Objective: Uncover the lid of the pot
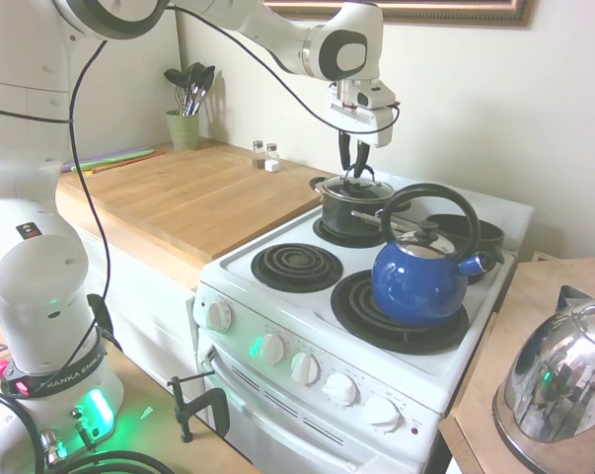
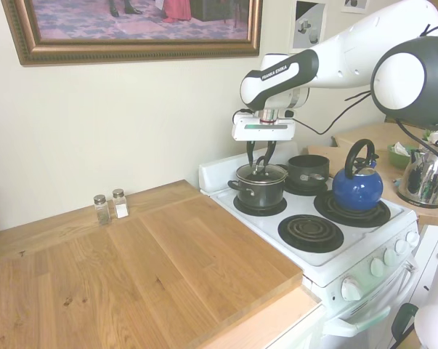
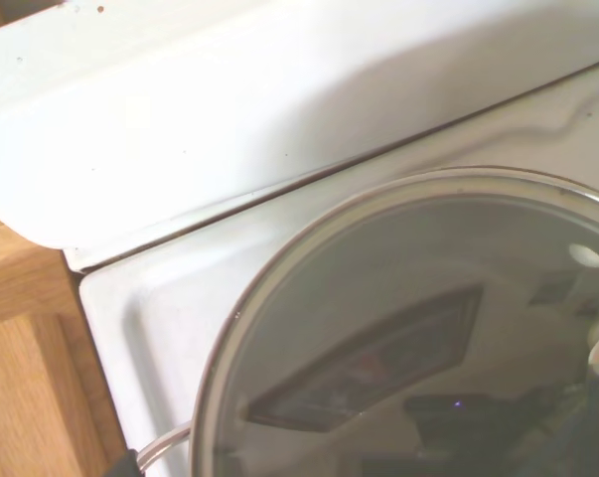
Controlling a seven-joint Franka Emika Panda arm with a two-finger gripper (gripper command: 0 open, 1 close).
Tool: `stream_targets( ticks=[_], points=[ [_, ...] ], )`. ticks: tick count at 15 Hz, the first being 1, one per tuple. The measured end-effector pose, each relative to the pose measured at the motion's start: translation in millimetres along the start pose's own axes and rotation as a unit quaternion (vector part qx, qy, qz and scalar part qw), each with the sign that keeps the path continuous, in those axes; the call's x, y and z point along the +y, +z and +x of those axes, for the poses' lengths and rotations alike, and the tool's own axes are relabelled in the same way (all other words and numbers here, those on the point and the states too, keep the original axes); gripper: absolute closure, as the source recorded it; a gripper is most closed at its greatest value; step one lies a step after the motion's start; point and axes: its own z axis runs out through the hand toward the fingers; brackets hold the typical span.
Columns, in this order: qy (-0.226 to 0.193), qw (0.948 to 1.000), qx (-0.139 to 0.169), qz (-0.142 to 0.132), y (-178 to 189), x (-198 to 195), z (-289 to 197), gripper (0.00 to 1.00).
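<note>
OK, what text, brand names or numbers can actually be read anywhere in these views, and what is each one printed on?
"FRANKA EMIKA": on the arm's white forearm link, second exterior view.
"ANKA EMIKA", the first letters hidden: on the black band of the arm's base, first exterior view.
Stove knobs: any markings too small to read.
Wrist view: no text.

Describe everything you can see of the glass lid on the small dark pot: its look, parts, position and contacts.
The lid is small, round and clear glass with a shiny metal rim and a black arched loop handle on top. It sits level and closed on the pot, which stands on the stove's back burner nearest the wooden counter. The tool reaches down with its fingers either side of the handle; whether they grip it cannot be told.
</note>
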Motion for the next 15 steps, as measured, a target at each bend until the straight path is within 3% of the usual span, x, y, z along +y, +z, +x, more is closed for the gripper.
stream_targets(
  ticks=[5, 15],
  points=[
    [0.004, 1.0, 0.001, 0.0, 3.8, 2.0, 5.5, 1.0],
    [-0.008, 0.9991, 0.015, 0.04, -5.0, 15.5, -11.1, 1.0]
  ],
)
